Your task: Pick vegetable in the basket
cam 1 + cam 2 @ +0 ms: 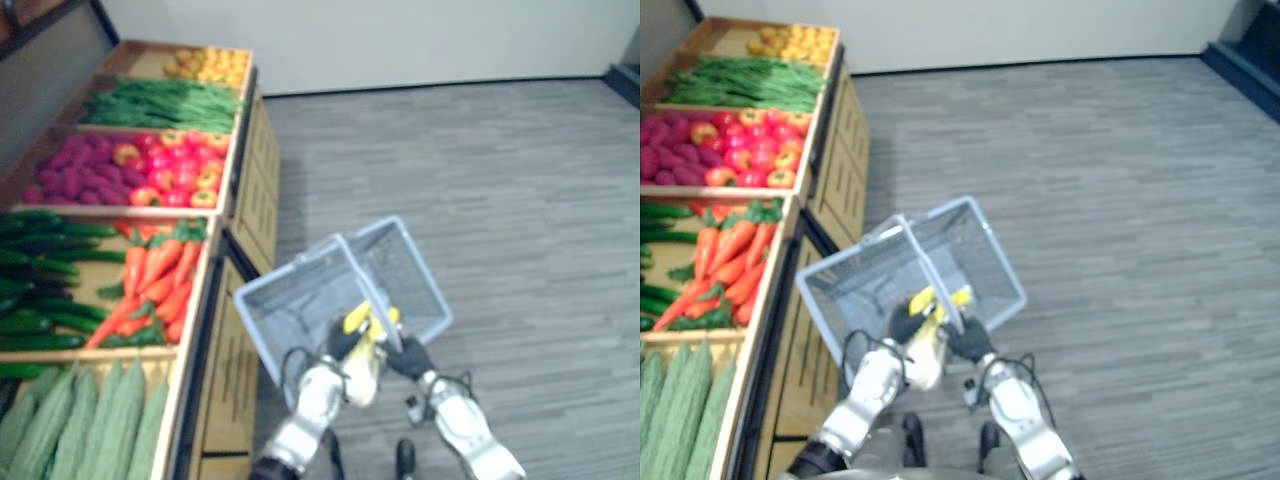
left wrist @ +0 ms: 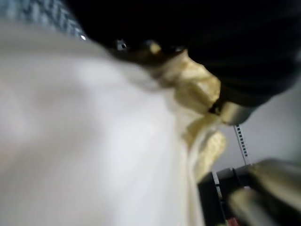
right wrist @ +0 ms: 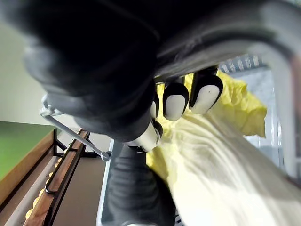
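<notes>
While at the basket (image 1: 412,268) rim — cabbage (image 1: 362,376) tight in left hand (image 1: 343,345), handle (image 1: 368,290) tight in right hand (image 1: 410,357).

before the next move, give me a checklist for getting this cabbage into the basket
1. Left hand gripping the cabbage: ok, curled on it.
2. Right hand on the basket handle: ok, fingers wrapped round.
3. Cabbage over the basket: not ok, just its yellow leaf end crosses the rim.
4. Room inside basket: ok, bare mesh shows.
5. Basket clear of the vegetable stand: cannot tell, its corner looks close.
</notes>
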